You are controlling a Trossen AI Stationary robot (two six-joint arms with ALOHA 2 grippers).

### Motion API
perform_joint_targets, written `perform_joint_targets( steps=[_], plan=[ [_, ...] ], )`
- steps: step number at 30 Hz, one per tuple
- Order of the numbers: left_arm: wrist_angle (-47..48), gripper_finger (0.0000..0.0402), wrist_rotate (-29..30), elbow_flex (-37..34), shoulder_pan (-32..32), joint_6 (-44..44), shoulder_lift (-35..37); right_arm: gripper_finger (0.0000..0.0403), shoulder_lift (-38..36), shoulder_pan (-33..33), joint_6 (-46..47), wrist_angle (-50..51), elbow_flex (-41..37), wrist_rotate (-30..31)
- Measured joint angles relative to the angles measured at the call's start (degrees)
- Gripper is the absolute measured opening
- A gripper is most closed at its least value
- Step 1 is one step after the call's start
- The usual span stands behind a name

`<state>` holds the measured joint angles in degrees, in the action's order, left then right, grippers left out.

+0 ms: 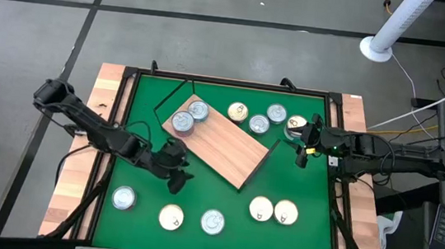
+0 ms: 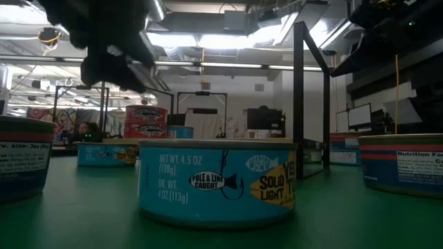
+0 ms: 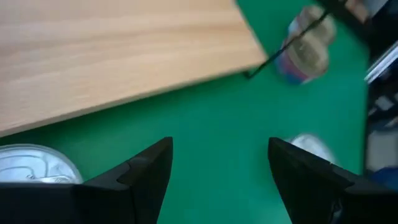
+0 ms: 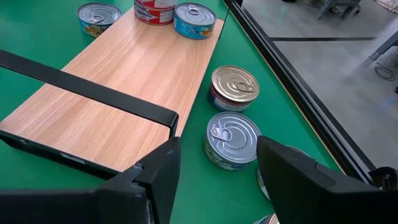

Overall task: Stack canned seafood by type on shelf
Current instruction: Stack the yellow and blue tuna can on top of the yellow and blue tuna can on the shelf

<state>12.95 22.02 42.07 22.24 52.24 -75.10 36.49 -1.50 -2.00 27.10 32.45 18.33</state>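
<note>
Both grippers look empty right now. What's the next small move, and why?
Probably lower the left gripper onto the tin near it, then close. It lies on the mat beside the shelf, which holds only three tins so far.

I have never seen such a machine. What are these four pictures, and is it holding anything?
Two dark robot arms work at a table with a green mat. One picture looks down from above, one looks level across the table, and two come from cameras on the wrists. A wooden shelf lies on the mat with a stack of two red tins and a single blue tin on it; more tins lie around. The left gripper and the right gripper both have open jaws and hold nothing.
</note>
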Motion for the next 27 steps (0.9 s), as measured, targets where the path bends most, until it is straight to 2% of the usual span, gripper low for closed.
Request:
perform_joint_targets(
  steps=[13,24,27],
  plan=[
    [19.8,0.0258,0.1,0.1,-0.3,-1.1,-1.6,0.0211,0.0,0.0,0.0,0.0,0.0,0.0],
    [18.9,0.0258,0.3,0.1,-0.3,-17.9,-6.8,0.0211,0.0,0.0,0.0,0.0,0.0,0.0],
    [18.3,0.0258,0.3,0.1,-0.3,-19.6,-8.8,0.0211,0.0,0.0,0.0,0.0,0.0,0.0]
  ],
)
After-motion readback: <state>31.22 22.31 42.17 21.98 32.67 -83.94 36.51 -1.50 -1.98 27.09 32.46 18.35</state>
